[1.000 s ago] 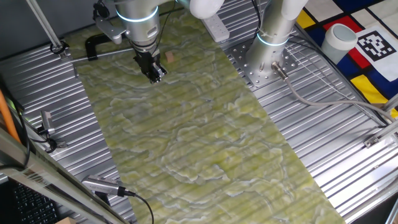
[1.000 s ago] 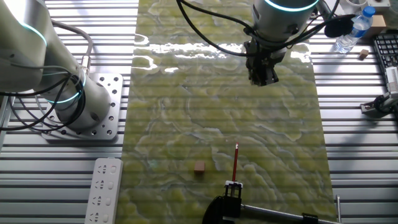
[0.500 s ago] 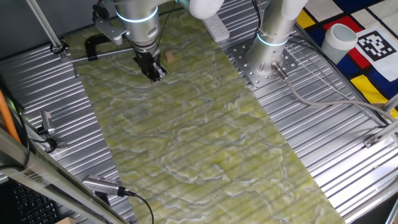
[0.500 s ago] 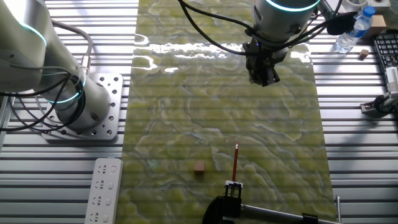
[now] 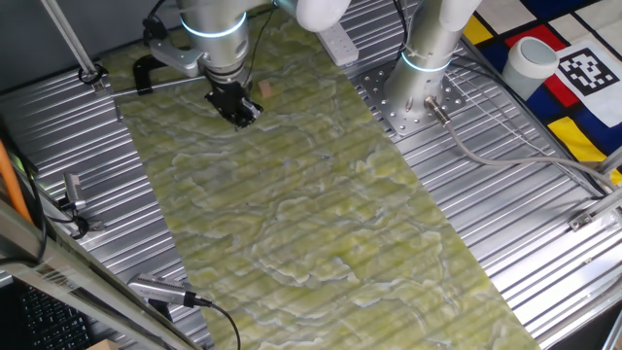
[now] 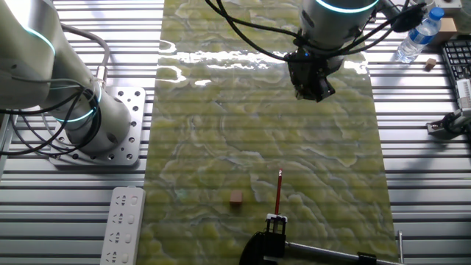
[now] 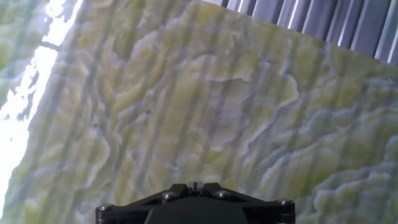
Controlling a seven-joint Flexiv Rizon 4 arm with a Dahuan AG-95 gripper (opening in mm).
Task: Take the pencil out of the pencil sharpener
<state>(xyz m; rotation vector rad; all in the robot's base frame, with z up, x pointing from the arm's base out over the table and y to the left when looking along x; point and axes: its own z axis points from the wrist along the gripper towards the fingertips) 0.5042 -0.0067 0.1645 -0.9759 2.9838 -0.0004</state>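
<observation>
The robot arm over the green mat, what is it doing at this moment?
The gripper hangs over the green mat with nothing between its fingers. The dark-red pencil lies on the mat by the black clamp, apart from the small wooden pencil sharpener beside it, so the two are already separated. The gripper is well away from both. The hand view shows only bare mat; whether the fingers are open is unclear.

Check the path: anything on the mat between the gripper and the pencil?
Nothing visible. In the other fixed view, only bare green mat lies between the gripper and the pencil. The pencil sharpener sits apart to one side; the black clamp lies beyond the pencil.
</observation>
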